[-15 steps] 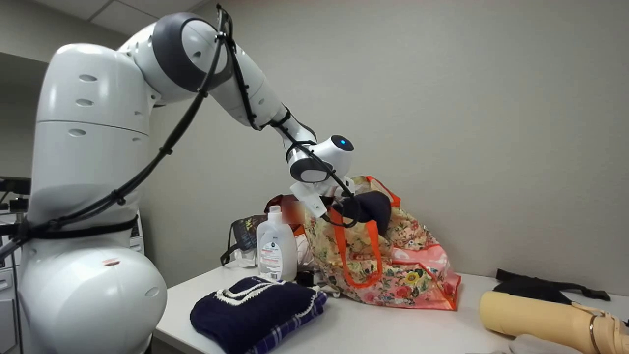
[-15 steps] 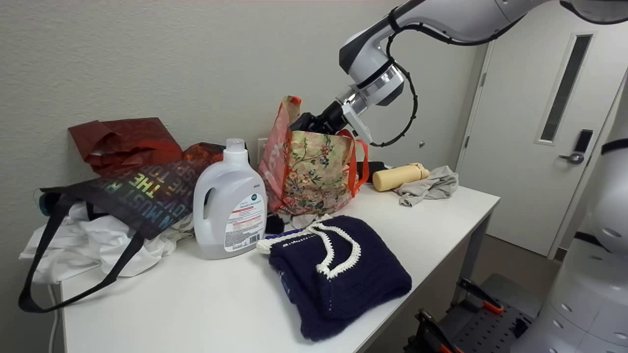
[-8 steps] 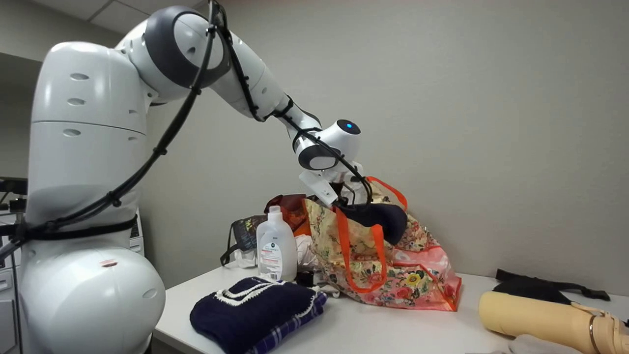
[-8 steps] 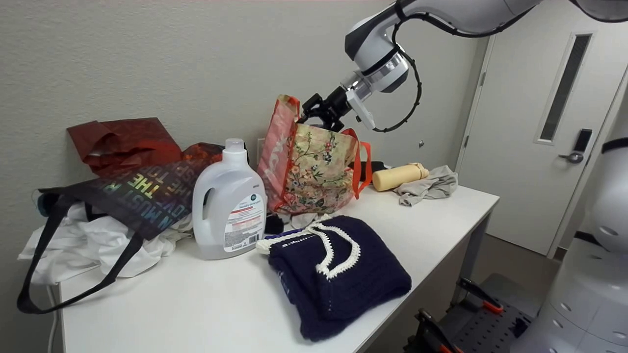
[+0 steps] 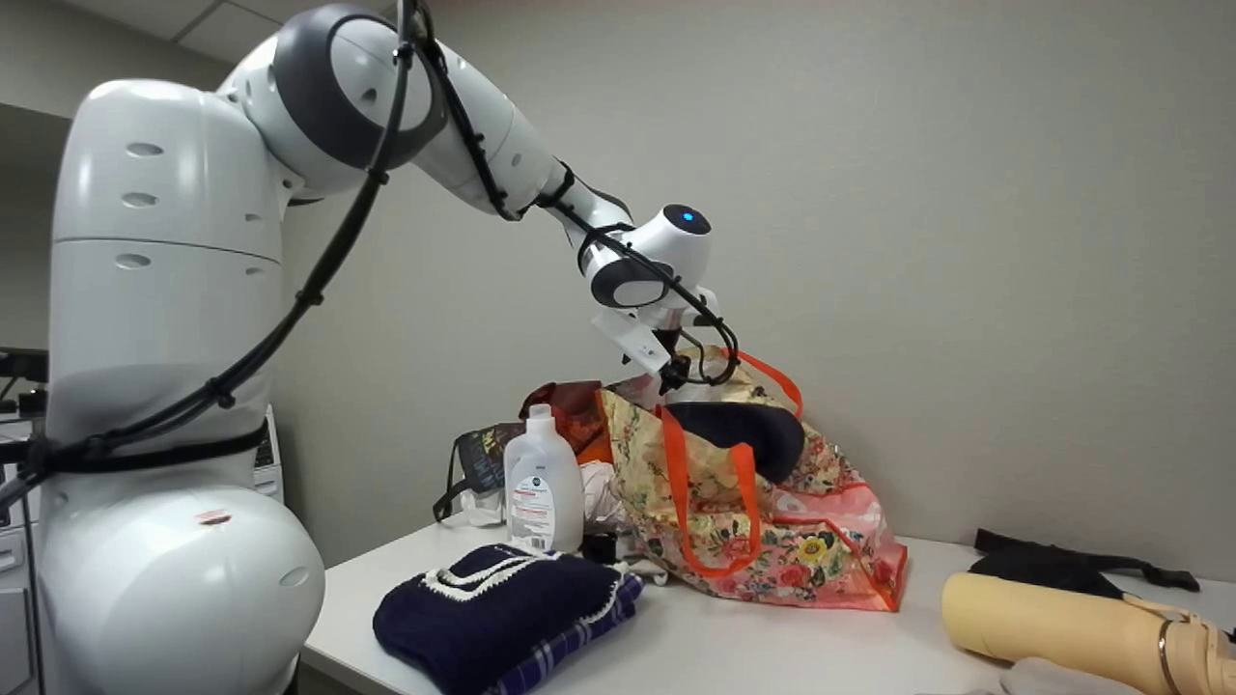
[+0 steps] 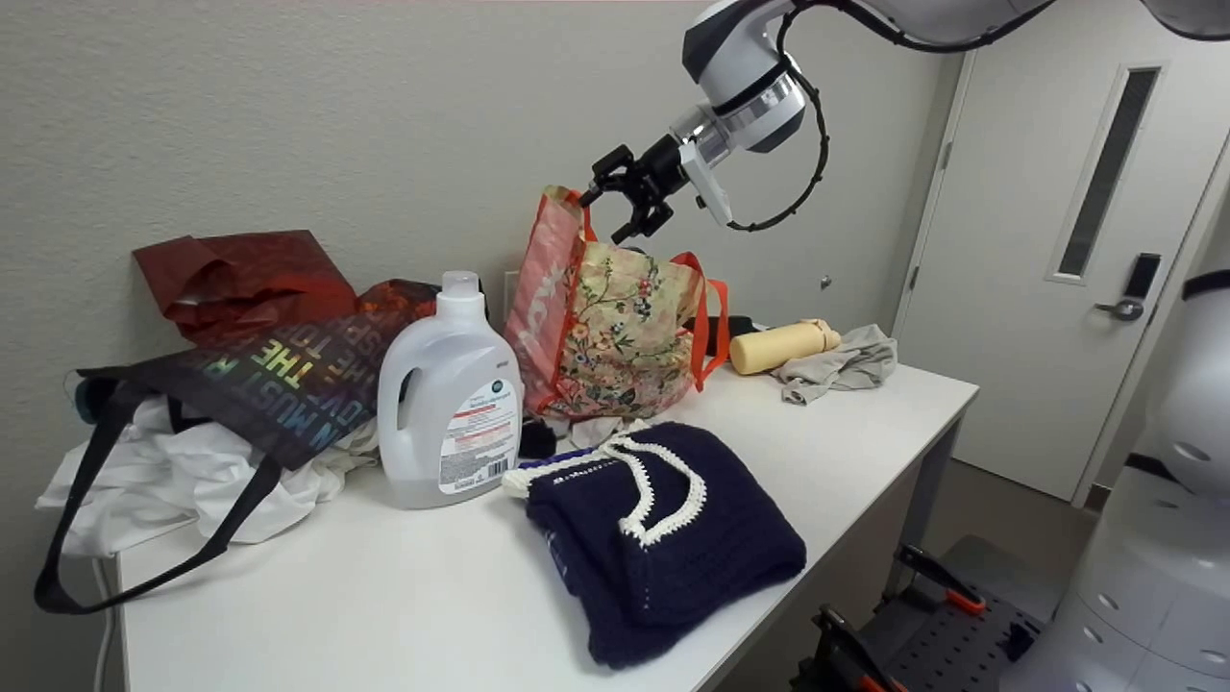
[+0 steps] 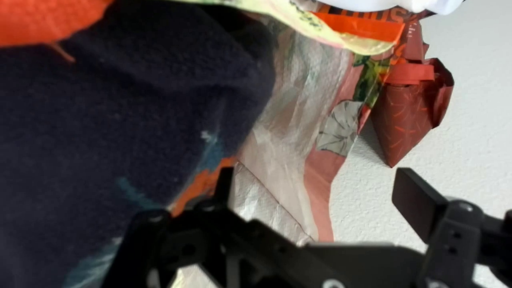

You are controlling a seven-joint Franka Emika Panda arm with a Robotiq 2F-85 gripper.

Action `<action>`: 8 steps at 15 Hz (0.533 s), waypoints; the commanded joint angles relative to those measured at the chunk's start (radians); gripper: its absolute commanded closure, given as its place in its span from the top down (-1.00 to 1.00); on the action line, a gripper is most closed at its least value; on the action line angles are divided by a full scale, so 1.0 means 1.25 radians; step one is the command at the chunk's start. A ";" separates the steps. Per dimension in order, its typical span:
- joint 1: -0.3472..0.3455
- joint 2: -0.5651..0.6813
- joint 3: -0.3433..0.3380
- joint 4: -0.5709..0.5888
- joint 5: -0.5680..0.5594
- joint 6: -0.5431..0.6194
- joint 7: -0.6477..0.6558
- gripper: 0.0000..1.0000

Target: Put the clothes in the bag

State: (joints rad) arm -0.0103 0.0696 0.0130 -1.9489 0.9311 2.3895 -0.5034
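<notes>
Indoors, a white table (image 6: 384, 605) runs along a pale wall (image 6: 336, 125); the jaws stand wide apart above the bag (image 6: 625, 336).

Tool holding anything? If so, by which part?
Nothing is held: the tool stands open, nothing between its jaws. The navy garment in the mouth of the floral bag is ungripped.

The site is consistent with a robotics laboratory: in both exterior views, a cabled robot arm (image 5: 164, 319) stands beside a white worktable (image 6: 384, 596). In an exterior view, clamps (image 6: 932, 573) sit at a perforated plate (image 6: 947, 649), near right. A door (image 6: 1009, 288) with a narrow window (image 6: 1105, 173) and lever handle (image 6: 1122, 310), far right, and ceiling panels (image 5: 256, 34), far left in an exterior view, indicate an institutional building.
</notes>
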 commanded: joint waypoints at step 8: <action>-0.027 -0.082 -0.040 -0.012 -0.135 0.050 0.037 1.00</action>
State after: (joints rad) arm -0.0319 0.0075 -0.0224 -1.9462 0.8261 2.4054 -0.5018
